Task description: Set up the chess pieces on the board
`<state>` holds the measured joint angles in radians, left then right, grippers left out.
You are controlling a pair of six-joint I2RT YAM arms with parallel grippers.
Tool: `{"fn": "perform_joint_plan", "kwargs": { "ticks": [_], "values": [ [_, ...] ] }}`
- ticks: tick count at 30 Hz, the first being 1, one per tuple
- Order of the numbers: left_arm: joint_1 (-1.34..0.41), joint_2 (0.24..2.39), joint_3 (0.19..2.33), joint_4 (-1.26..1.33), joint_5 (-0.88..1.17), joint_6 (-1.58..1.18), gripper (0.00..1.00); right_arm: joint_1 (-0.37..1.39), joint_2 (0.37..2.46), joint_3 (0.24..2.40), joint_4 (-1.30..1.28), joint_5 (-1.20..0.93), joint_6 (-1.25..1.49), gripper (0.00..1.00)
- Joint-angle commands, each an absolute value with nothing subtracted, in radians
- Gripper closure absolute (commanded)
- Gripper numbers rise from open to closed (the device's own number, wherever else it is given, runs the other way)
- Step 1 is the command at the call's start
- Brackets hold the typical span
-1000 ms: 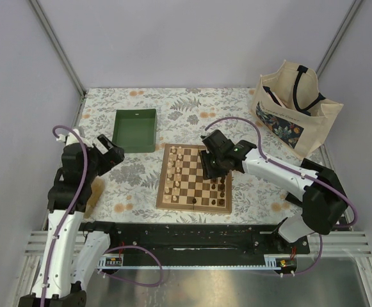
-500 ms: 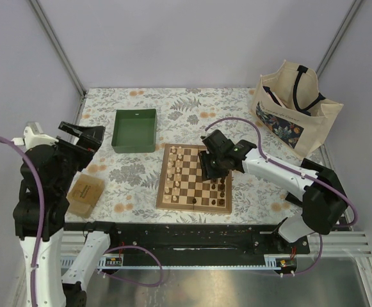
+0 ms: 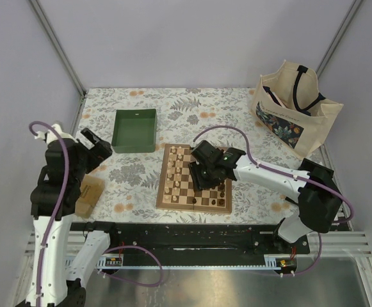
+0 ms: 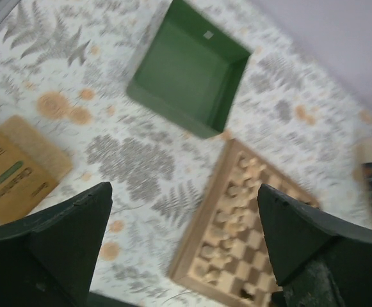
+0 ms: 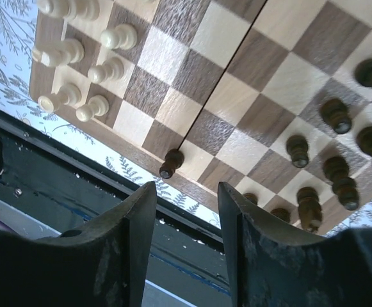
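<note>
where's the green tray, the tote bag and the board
green tray [image 3: 134, 133]: top view, its bare floor
tote bag [image 3: 288, 110]: top view, front panel
board [image 5: 262, 70]: right wrist view, a bare dark square

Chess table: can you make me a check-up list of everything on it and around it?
Surface: table covered with a leafy, flowery cloth.
Job's things: board lies flat; pale pieces on its left side, dark pieces on its right; one lone dark piece at the near edge by the fold seam.
Clutter: green tray, tote bag, tan box.
Grippers: left gripper open, holding nothing, up off the table left of the board; right gripper open, holding nothing, over the board.
Cables: purple cables loop along both arms.
Surroundings: pale walls; black rail at the near edge.
</note>
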<state>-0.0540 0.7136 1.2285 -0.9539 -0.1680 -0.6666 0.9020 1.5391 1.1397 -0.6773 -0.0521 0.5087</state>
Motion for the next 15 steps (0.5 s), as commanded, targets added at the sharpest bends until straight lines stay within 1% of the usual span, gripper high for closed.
{"fn": "perform_joint_plan", "kwargs": {
  "ticks": [1,5,8,11,15],
  "values": [
    [-0.049,0.669,1.054,-0.884,-0.212,-0.508,0.01,0.948,1.571,1.177,-0.666,-0.069,0.538,0.48],
    [-0.049,0.617,0.907,-0.816,-0.233,-0.491,0.01,0.976,1.580,1.181,-0.667,-0.063,0.540,0.47],
    [-0.049,0.603,0.835,-0.789,-0.238,-0.463,0.01,0.983,1.582,1.184,-0.667,-0.055,0.538,0.44],
    [-0.049,0.610,0.789,-0.781,-0.256,-0.477,0.01,0.988,1.577,1.181,-0.666,-0.040,0.537,0.40],
    [-0.049,0.618,0.738,-0.747,-0.247,-0.486,0.01,0.997,1.580,1.181,-0.666,-0.038,0.545,0.39]
  ]
}}
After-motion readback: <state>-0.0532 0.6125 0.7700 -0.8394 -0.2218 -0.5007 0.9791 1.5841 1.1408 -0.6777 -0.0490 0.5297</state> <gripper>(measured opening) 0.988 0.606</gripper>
